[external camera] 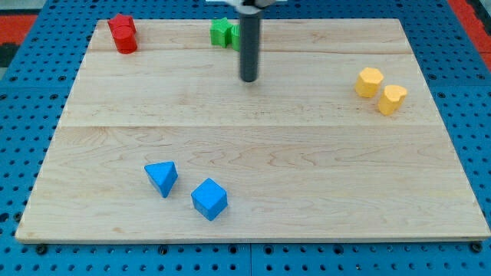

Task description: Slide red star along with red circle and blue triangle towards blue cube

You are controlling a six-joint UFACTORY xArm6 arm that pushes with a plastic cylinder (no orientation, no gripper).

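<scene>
My tip (249, 79) rests on the wooden board (307, 192) far of centre, touching no block; the arm carries no pincer, only the bare rod. The red blocks sit in the far left corner: a red star (120, 25) and red circle (126, 42) pressed together, though their shapes are hard to tell apart. The blue triangle (162, 178) already lies just beside the blue cube (209, 198) at the near left. Two green blocks stand beyond the rod, to its left, and two yellow blocks (380, 90) sit far right. I judge the pushing not yet begun: next the tip must get behind the red pair, on their far side, and drive them nearward.
</scene>
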